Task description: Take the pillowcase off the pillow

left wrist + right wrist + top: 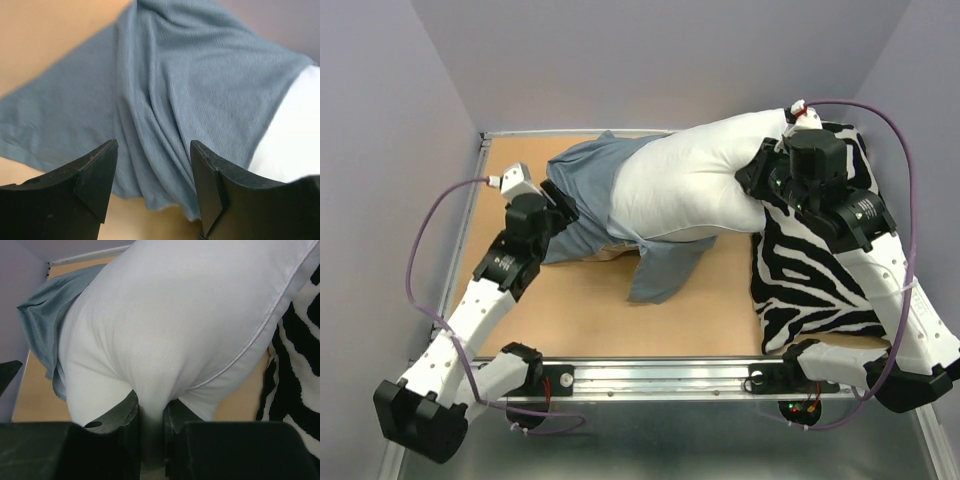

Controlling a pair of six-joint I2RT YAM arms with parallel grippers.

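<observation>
Low in the frame, our left pincer [154,146] stands open, facing the pillowcase [190,75]. Our right pincer [150,412] pinches the pillow [175,325].

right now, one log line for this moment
left fingers: open above pillowcase | right fingers: pinching pillow | pillowcase: partly off

Worktop [570,320]: tan wood panel, metal rail [660,375] along the near edge. Blue-grey pillowcase [585,175] lies crumpled left of centre, one flap spread toward the near side, its right part wrapped around the end of the white pillow [690,180]. Zebra-striped cushion [810,280] lies flat at the right edge; the pillow's other end overlaps its far corner.
</observation>
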